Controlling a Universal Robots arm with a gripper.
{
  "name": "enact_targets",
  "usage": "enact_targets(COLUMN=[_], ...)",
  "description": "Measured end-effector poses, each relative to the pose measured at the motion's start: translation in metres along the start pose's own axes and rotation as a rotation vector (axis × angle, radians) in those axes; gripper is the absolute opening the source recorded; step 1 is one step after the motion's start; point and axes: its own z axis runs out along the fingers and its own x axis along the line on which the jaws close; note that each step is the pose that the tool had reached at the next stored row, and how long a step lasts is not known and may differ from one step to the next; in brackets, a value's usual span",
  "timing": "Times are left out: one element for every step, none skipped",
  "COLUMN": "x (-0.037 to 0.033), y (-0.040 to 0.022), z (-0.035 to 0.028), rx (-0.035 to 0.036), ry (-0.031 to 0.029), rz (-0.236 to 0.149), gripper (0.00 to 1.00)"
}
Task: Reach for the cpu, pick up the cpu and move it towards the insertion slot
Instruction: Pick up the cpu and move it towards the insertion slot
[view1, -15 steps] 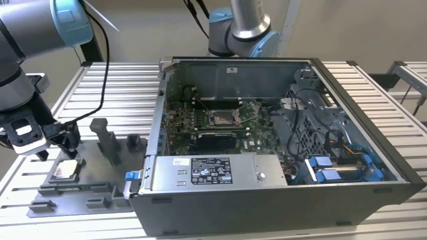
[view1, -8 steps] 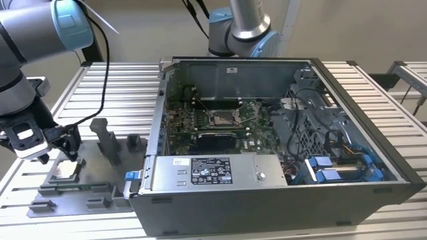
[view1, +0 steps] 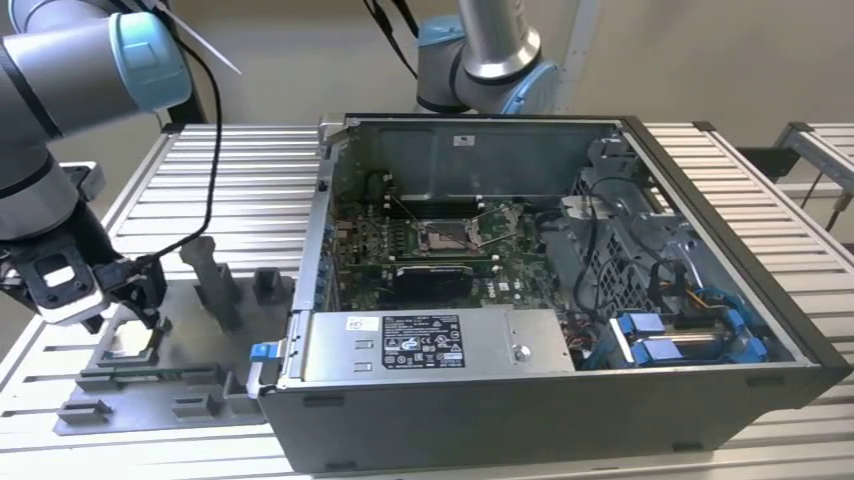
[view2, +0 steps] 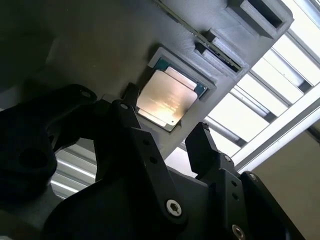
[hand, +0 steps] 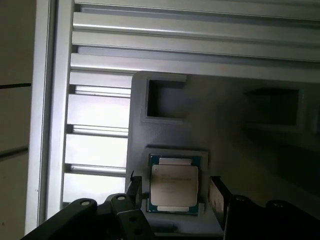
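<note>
Exterior view: even, bright. Second wrist view: tray (view2: 100, 40) shadowed, glare on cpu (view2: 165, 97), table slats (view2: 260, 100) overexp.

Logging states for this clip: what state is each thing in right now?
cpu: lying flat in a recess, not lifted.
gripper: open, fingers either side of the cpu.
grey tray: holds the cpu.
insertion slot: dark centre, no cpu in it.
computer case: lying on its side, open on top.

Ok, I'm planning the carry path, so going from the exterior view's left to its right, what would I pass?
cpu → grey upright posts → insertion slot → blue brackets
</note>
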Motion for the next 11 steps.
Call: enact_targets(x=[-0.0002,-0.0004,-0.0006,-0.0008,-0.0009,-0.0009,-0.0009,-0.0008,-0.0008,-0.0008,-0.0008], y=[-0.0001,-0.0002,-0.0003,-0.0004,-0.0004,-0.0005,-0.0006,-0.0008,-0.0011,-0.0011,-0.0012], z=[0.0014,0.0027,0.0039,0.0052,0.0065,0.0079,0.0094,0.0107,0.012,0.0133,0.0148], rx=[0.0002,0.0003,0.0005,0.0007,0.0008,0.0008,0.0008,0.0009,0.0009,0.0009,0.0009], ry=[0.0001,0.0001,0.0002,0.0002,0.0001,0.0001,0.0001,0.0002,0.0002,0.0002,0.0002], rz=[-0.001,-0.002,-0.002,-0.003,-0.004,-0.005,-0.005,-0.006,-0.006,-0.007,-0.007], gripper=[1.0,1.0,1.0,1.0,1.0,1.0,1.0,1.0,1.0,1.0,1.0])
